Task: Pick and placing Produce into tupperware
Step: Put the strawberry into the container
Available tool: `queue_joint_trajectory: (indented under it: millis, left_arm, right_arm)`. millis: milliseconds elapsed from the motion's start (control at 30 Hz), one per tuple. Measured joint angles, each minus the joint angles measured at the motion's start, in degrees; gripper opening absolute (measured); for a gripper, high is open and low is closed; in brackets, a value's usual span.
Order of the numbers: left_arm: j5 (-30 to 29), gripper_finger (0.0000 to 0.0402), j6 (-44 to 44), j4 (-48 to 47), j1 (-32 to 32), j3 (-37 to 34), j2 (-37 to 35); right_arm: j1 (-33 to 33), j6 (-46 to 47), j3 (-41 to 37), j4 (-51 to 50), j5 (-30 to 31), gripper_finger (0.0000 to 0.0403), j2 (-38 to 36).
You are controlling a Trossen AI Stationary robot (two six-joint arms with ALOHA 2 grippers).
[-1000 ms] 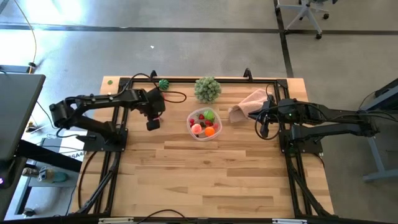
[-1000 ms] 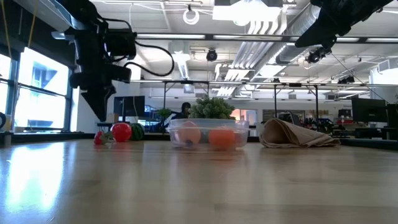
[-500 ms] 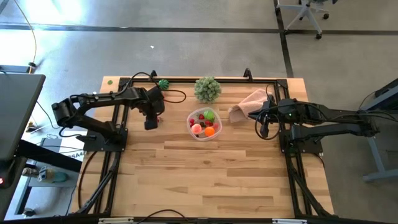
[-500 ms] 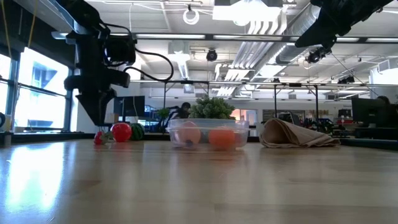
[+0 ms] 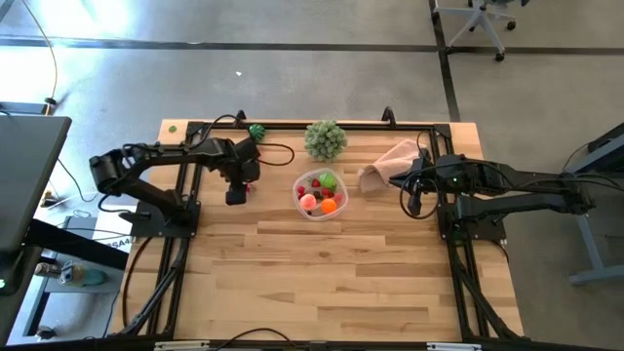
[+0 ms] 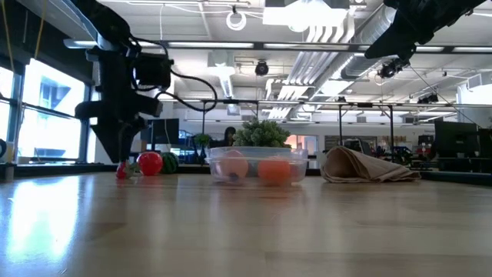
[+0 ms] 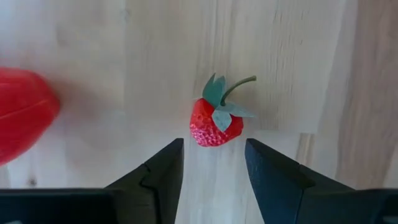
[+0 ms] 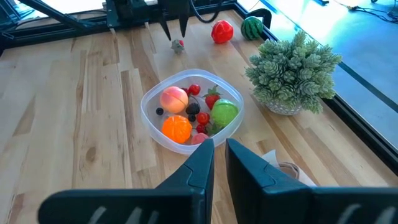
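Observation:
My left gripper (image 7: 213, 163) (image 6: 123, 150) is open and points down over a small red strawberry (image 7: 216, 121) (image 8: 178, 45) that lies on the wood. One finger stands on each side of it, and neither touches it. A red round fruit (image 7: 25, 115) (image 8: 222, 31) and a small watermelon (image 8: 253, 27) (image 5: 256, 131) lie beyond it. The clear round tupperware (image 5: 298, 185) (image 8: 147, 102) at mid-table holds a peach, an orange, a green fruit and several small red pieces. My right gripper (image 8: 219, 152) (image 5: 413, 205) waits shut, raised to the right of the tupperware.
A pale green leafy ball (image 5: 326, 139) (image 8: 293, 71) stands behind the tupperware near the far edge. A pink cloth (image 5: 390, 161) (image 6: 365, 166) lies crumpled to its right, under the right arm. A black frame rail (image 5: 322, 124) runs along the far edge. Bare wood (image 5: 322, 273) fills the near half.
My left gripper has come down toward the strawberry and shifted a little toward the table's left, opening on the way. The right arm and the produce have kept still.

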Motion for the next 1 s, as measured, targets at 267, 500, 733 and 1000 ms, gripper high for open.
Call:
queue_joint_trajectory:
  millis: [267,500,733,1000]
  left_arm:
    - [0.5,0.0191,2.5,1.8,0.0,0.0,3.1]
    - [0.5,0.0217,3.4,4.3,0.0,0.0,4.4]
    - [1.8,0.0225,4.0,4.4,0.0,0.0,6.9]
    - [2.5,0.0225,4.6,6.0,0.0,0.0,7.5]
  right_arm:
    - [0.0,0.0,0.0,0.0,0.0,0.003,0.0]
    - [0.0,0.0,0.0,0.0,0.0,0.003,0.0]
    - [0.0,0.0,0.0,0.0,0.0,0.003,0.0]
    - [0.0,0.0,0.0,0.0,0.0,0.003,0.0]
